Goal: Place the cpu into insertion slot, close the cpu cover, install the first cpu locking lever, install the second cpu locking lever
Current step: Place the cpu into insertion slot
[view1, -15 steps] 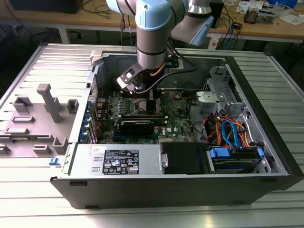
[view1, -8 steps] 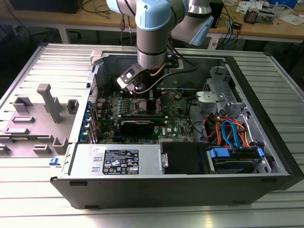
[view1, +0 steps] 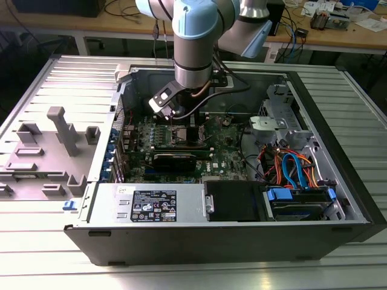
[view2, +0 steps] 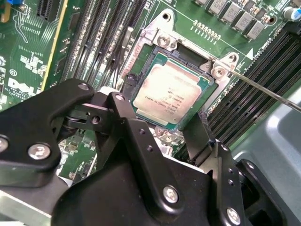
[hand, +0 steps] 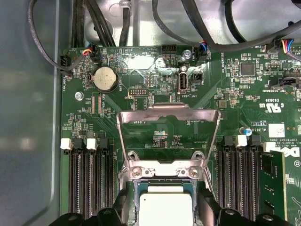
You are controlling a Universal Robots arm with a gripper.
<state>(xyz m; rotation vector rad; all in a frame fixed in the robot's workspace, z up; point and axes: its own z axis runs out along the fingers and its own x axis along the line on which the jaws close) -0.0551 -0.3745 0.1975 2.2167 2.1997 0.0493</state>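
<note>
The cpu [view2: 168, 90], a square chip with a silver-grey top, lies level in the insertion slot [view2: 185, 56] on the green board. In both wrist views my gripper [view2: 160, 107] straddles it, a black finger [view2: 194, 128] open beside each of two opposite edges. The cpu [hand: 165, 208] appears the same way from the other wrist camera, between the gripper [hand: 165, 214] fingers. The cpu cover [hand: 168, 111] stands raised on its hinge beyond the chip. A thin locking lever [view2: 265, 90] sticks out from one slot corner. From outside, the gripper [view1: 181, 124] is low over the motherboard.
Black memory slots [hand: 89, 179] flank the socket on both sides. A coin battery [hand: 105, 78] and black cables [hand: 164, 28] lie beyond the cover. The case [view1: 338, 109] holds a drive bay with orange and blue cables [view1: 293, 169] and a power supply [view1: 157, 204]. A grey fixture [view1: 60, 130] sits outside.
</note>
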